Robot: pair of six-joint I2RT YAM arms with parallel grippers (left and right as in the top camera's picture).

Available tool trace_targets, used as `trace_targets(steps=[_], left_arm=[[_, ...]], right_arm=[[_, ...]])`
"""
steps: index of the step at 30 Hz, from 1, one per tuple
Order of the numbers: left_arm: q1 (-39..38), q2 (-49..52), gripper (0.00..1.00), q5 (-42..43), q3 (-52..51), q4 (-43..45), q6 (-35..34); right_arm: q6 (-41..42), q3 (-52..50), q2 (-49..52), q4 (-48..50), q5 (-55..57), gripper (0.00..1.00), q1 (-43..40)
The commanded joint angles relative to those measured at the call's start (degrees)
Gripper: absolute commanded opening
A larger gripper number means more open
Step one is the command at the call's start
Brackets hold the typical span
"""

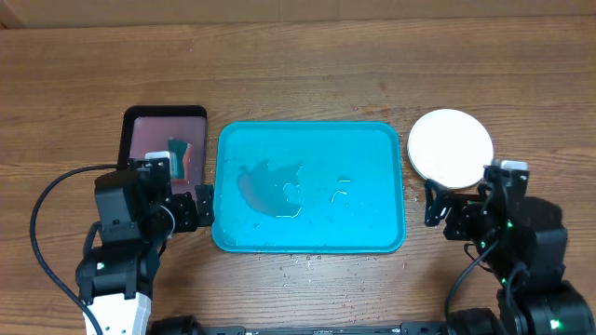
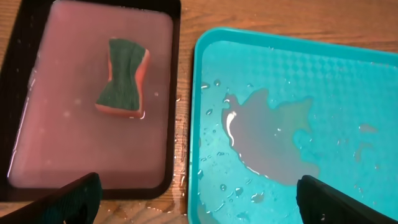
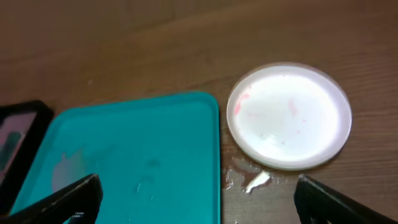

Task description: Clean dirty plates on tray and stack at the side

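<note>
The turquoise tray (image 1: 310, 186) lies mid-table with no plates on it, only puddles and drops of water; it also shows in the left wrist view (image 2: 292, 124) and the right wrist view (image 3: 130, 155). A white plate (image 1: 451, 147) sits on the table to the tray's right, with faint pink smears in the right wrist view (image 3: 289, 115). Whether other plates lie under it I cannot tell; the blue and green plates do not show. My left gripper (image 1: 197, 207) (image 2: 196, 202) is open and empty over the tray's left rim. My right gripper (image 1: 447, 216) (image 3: 196, 199) is open and empty, near the plate.
A dark tray (image 1: 166, 140) with pinkish water and a teal sponge (image 2: 122, 78) stands left of the turquoise tray. Water spots lie on the wood between tray and plate (image 3: 249, 180) and in front of the tray (image 1: 307, 261).
</note>
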Motion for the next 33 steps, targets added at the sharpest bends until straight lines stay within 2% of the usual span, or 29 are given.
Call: trace_targets(steps=[1,11,19,23,26,28,30,33], left_arm=[[-0.11,1.16,1.00,0.94,-0.57,0.02,0.85],[-0.11,4.20,1.00,0.94,-0.57,0.02,0.85],[-0.11,6.27,1.00,0.94,-0.57,0.04,0.85],[-0.11,7.41,1.00,0.94,-0.57,0.04,0.85],[-0.11,8.20,1.00,0.94,-0.57,0.02,0.87],[-0.11,8.68,1.00,0.94,-0.57,0.04,0.85],[-0.11,9.25,1.00,0.94,-0.57,0.04,0.85],[-0.11,10.05,1.00,0.94,-0.57,0.02,0.85]], right_arm=[[0.02,-4.42,-6.27,6.45,0.66,1.00,-2.47],[-0.48,-26.82,-27.02,32.94,-0.04,1.00,-5.84],[-3.61,-37.86,-32.89,45.09,-0.11,1.00,-5.84],[-5.75,-40.85,-32.89,46.69,-0.17,1.00,-5.84],[-6.54,-43.30,-32.89,44.35,-1.53,1.00,-5.84],[-7.21,-43.65,-32.92,39.50,-2.38,1.00,-5.84],[-9.64,-43.65,-32.92,40.13,-2.99,1.00,-5.77],[-8.63,-43.65,-32.89,40.15,-3.10,1.00,-5.64]])
